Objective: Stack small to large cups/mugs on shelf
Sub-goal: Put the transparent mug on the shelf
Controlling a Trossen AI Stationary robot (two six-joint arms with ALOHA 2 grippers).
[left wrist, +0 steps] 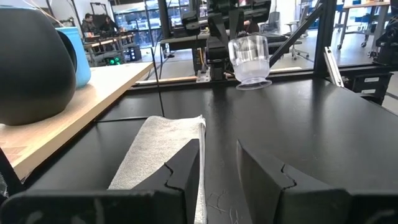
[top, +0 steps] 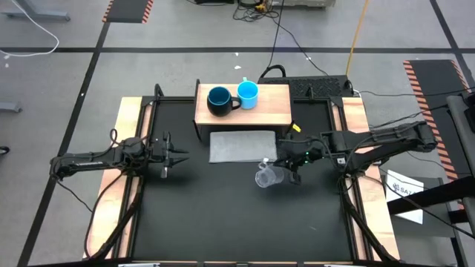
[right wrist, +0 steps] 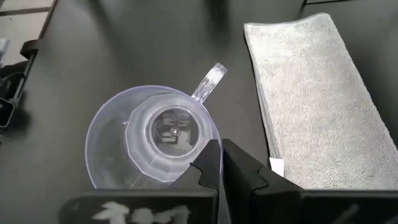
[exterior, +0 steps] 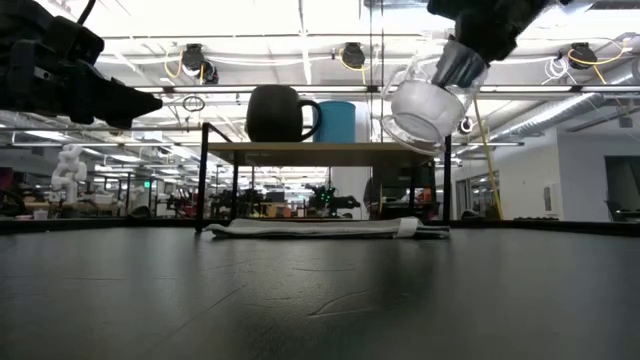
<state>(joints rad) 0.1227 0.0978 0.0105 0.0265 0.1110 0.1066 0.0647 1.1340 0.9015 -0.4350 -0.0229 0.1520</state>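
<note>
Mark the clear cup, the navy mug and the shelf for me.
clear cup [right wrist: 152, 140]: right wrist view, on its inside bottom.
navy mug [top: 219, 100]: high view, on its blue inside.
shelf [top: 271, 111]: high view, on a bare part of its wooden top.

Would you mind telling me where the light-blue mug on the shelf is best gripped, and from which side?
Probably by its rim, from above: the light-blue mug stands upright and open-topped on the shelf. Take the wall away from the navy mug, which sits close against its other side. The left gripper is open and free.

Navy mug [top: 219, 100] and light-blue mug [top: 248, 94] stand touching on the shelf [top: 274, 111]; clear cup [top: 266, 176] tilted, airborne
</note>
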